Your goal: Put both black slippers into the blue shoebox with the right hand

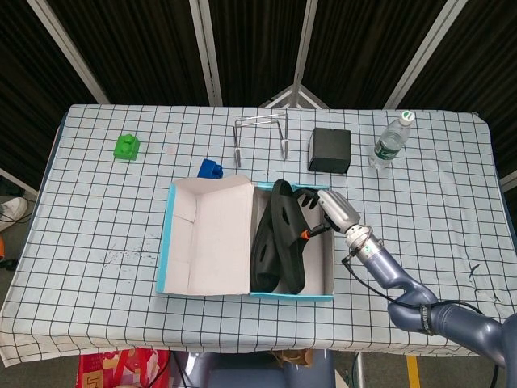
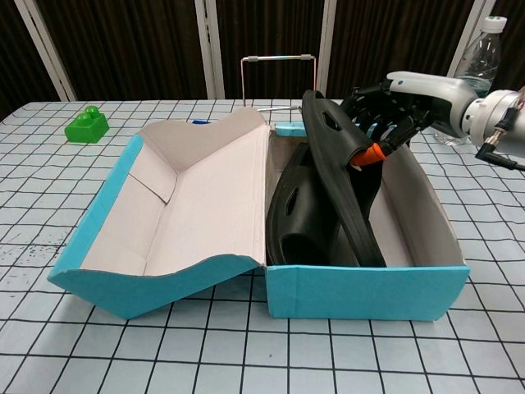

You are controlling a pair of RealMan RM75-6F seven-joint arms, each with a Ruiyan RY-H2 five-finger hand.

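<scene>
While tilted in shoebox [image 2: 361, 291], slipper [image 2: 340, 168] – pinched by rt hand [image 2: 394, 103]

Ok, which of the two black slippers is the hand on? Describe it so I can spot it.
Find the open blue shoebox mid-table. Two black slippers stand on edge in its right compartment; the right hand holds the taller slipper, nearer the right wall. Unlike the lower slipper beside it, its top rises above the rim.
</scene>
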